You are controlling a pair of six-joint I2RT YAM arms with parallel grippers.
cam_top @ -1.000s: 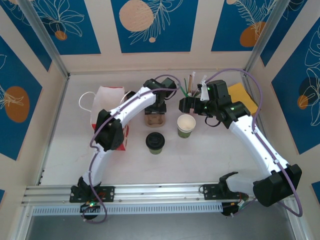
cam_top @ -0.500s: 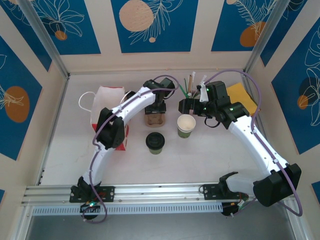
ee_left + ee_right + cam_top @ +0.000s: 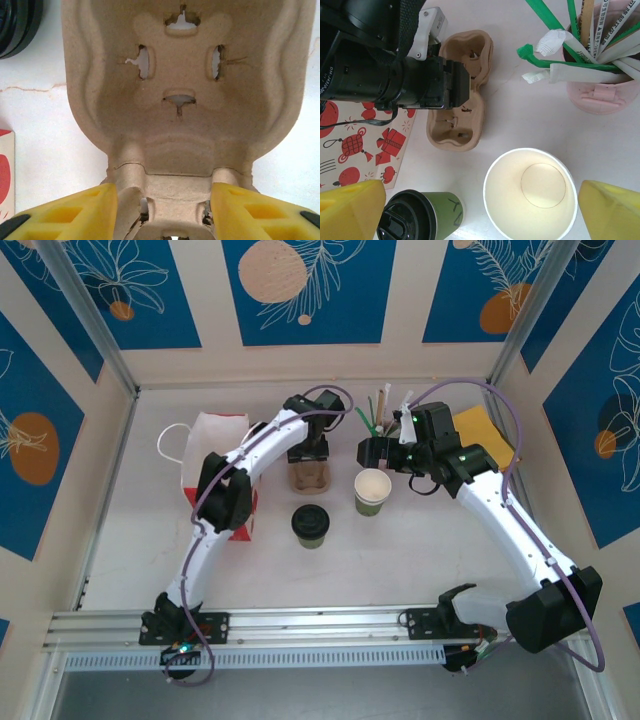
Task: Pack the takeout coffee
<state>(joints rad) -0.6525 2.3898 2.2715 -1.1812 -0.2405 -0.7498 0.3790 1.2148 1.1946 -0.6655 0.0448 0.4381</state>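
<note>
The white table (image 3: 130, 540) is closed in by cream walls (image 3: 408, 300) painted with blue panels (image 3: 350, 325), orange circles (image 3: 30, 447) and white leaves (image 3: 325, 285). A metal rail (image 3: 320, 623) is fixed along the near edge.

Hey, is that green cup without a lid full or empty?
Empty. The right wrist view looks straight into the lidless green cup, and its bare pale bottom shows, no liquid.

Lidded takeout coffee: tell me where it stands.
In the top view the takeout coffee stands mid-table, on the near side of the cardboard carrier, left of the lidless cup.
</note>
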